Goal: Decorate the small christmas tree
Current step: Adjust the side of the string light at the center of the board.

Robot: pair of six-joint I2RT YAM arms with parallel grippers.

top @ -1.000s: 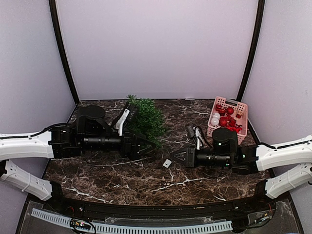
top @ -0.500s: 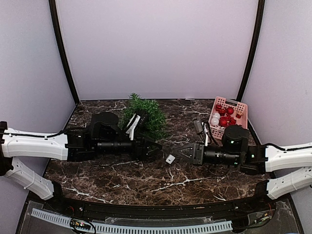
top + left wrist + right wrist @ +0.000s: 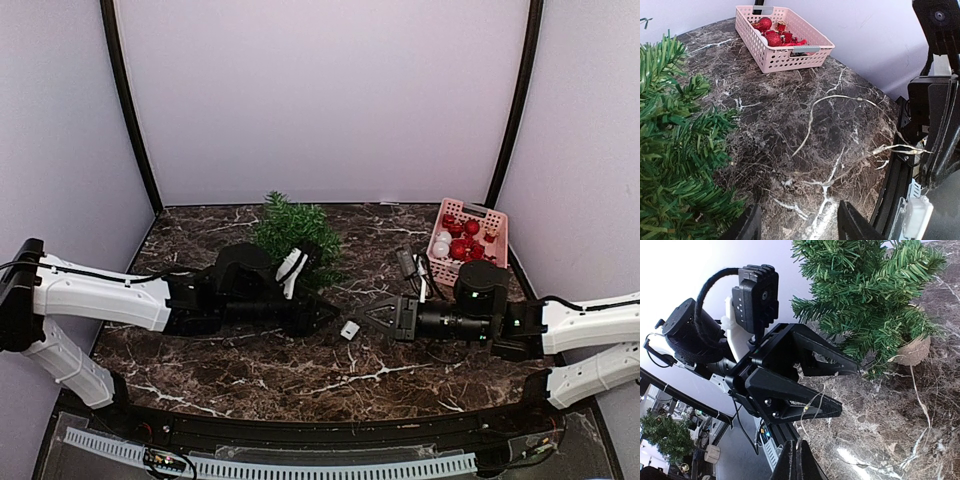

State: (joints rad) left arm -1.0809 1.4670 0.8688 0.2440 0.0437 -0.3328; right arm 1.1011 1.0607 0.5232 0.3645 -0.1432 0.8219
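The small christmas tree [image 3: 292, 232] stands at the back centre, upright on its tan base [image 3: 912, 350]; it also fills the left of the left wrist view [image 3: 675, 150] and the top of the right wrist view [image 3: 865, 295]. My left gripper [image 3: 327, 312] is open and empty in front of the tree, its jaws [image 3: 800, 230] apart over bare marble. My right gripper [image 3: 363, 318] faces it tip to tip and is shut [image 3: 797, 462] on a thin light wire [image 3: 812, 405]. The wire [image 3: 812, 112] trails over the table. A small white box [image 3: 349, 329] hangs at the right gripper's tip.
A pink basket [image 3: 467, 238] of red and white ornaments [image 3: 772, 35] stands at the back right. The table [image 3: 250, 370] is dark marble with walls on three sides. The two arms lie low across the middle, nearly touching.
My left arm has slid right toward the centre, still partly covering the tree. My right gripper has come a little right with the wire and white box. The two grippers now meet tip to tip.
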